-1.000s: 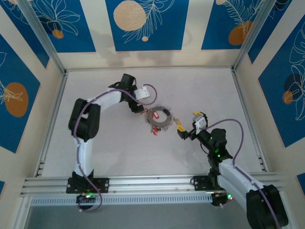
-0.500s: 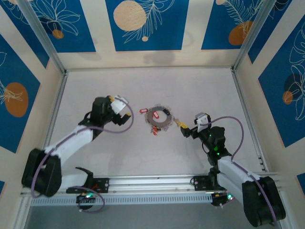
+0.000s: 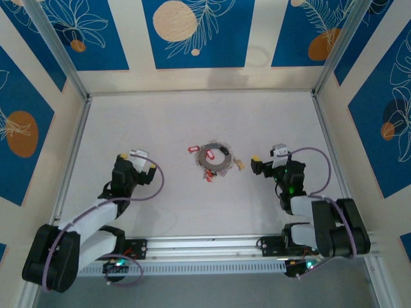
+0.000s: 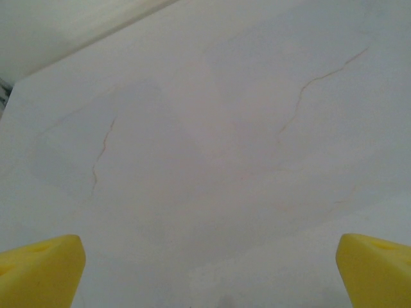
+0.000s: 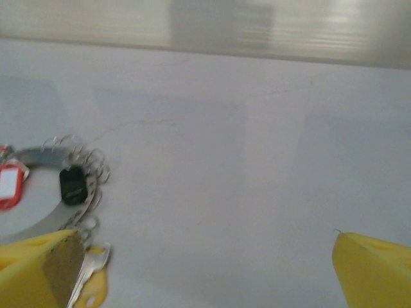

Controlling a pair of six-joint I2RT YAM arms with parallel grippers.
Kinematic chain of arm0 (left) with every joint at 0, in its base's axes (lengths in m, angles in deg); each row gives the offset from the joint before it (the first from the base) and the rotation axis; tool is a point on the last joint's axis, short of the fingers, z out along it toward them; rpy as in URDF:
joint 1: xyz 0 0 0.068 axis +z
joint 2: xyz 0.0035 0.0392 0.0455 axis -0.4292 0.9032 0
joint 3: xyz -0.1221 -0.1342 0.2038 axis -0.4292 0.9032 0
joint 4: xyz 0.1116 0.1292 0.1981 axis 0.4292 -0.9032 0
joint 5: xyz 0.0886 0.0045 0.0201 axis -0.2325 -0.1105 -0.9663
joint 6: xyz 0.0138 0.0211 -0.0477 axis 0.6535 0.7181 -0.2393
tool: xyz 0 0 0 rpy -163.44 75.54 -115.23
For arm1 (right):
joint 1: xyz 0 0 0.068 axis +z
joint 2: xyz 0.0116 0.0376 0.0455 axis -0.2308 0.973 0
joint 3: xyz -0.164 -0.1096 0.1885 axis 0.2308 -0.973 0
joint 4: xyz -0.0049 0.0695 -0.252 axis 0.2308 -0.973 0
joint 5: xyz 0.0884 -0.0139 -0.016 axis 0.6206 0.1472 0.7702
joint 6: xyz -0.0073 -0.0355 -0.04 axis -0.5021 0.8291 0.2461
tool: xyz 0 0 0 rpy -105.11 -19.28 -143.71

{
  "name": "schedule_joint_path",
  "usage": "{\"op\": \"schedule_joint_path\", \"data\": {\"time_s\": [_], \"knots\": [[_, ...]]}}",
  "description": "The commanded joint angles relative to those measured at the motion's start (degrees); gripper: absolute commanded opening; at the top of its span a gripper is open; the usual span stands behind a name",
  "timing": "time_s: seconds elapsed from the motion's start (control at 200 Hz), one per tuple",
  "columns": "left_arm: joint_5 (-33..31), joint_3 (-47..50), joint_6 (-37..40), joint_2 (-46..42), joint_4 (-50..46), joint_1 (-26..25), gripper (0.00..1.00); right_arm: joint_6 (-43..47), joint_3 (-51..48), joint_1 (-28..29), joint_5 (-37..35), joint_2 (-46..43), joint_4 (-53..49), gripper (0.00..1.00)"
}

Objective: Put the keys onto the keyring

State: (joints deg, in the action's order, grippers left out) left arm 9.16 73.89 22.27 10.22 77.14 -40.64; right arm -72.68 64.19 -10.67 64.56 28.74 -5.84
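Keyring: a flat grey ring (image 3: 214,157) with a hollow centre, fringed with wire loops, lay flat on the table (image 3: 160,115), just left of the right gripper (image 3: 257,163) and well to the right of the left gripper (image 3: 145,164).
Keys: red tags (image 3: 191,149) hung off the rim; from the right wrist, a red tag (image 5: 9,183) and a black tag (image 5: 72,186) sat on the ring's band (image 5: 45,157).
Yellow key: it (image 5: 90,282) lay at the ring's edge, just beside the right gripper's left finger (image 5: 38,269).
Grippers: both stood wide apart, holding nothing.
Room: bare table lay ahead of the left gripper (image 4: 205,269); the near rail (image 3: 199,244) ran behind both arms, with walls well off to either side.
Change: the left gripper had pulled back from the ring's side towards the near-left; the right one had backed off the yellow key a little; the ring had stayed put.
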Motion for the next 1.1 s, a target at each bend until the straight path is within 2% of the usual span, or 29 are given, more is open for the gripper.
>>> {"op": "schedule_joint_path", "data": {"time_s": [0.0, 0.08, 0.165, 0.22, 0.315, 0.395, 0.54, 0.59, 0.64, 0.685, 1.095], "knots": [[3.1, -0.5, -2.9, 3.6, 8.2, 1.6, 1.00, -3.6, 1.8, -1.7, -0.1, 8.5, 11.7, 0.99], [4.0, -0.7, -3.9, 6.5, 12.6, 2.9, 1.00, -4.1, 3.0, -1.3, -2.0, 15.8, 18.1, 0.99], [6.0, -1.1, -4.9, 9.8, 17.0, 4.4, 1.00, -3.6, 7.3, -0.8, -3.7, 11.4, 3.2, 0.99], [6.7, -2.2, -5.9, 12.0, 18.5, 5.3, 1.00, -3.5, 8.5, -0.6, -4.6, 13.7, 4.9, 0.99], [8.3, -3.8, -7.1, 14.6, 19.3, 6.9, 1.00, -3.5, 10.9, 0.0, -6.4, 13.1, -0.4, 0.99], [8.9, -3.7, -6.2, 17.9, 24.0, 7.8, 1.00, -3.9, 12.8, -0.1, -6.6, 12.8, -4.7, 0.99], [11.3, -5.0, -8.3, 28.3, 32.2, 10.6, 1.00, -4.2, 13.3, -0.4, -6.2, 13.3, -4.9, 0.99], [11.5, -6.1, -8.2, 26.5, 26.4, 10.7, 1.00, -4.2, 13.4, -0.5, -6.0, 13.0, -5.6, 0.99], [11.3, -6.7, -8.1, 27.8, 27.7, 10.6, 1.00, -4.2, 13.5, -0.5, -5.8, 13.2, -5.5, 0.99], [10.3, -8.1, -8.8, 26.9, 23.2, 10.7, 1.00, -4.2, 13.5, -0.6, -5.7, 13.1, -5.8, 0.99], [11.0, -8.5, -9.5, 27.3, 23.2, 11.3, 1.00, -4.0, 13.3, -0.5, -5.7, 13.0, -5.4, 0.99]]}}
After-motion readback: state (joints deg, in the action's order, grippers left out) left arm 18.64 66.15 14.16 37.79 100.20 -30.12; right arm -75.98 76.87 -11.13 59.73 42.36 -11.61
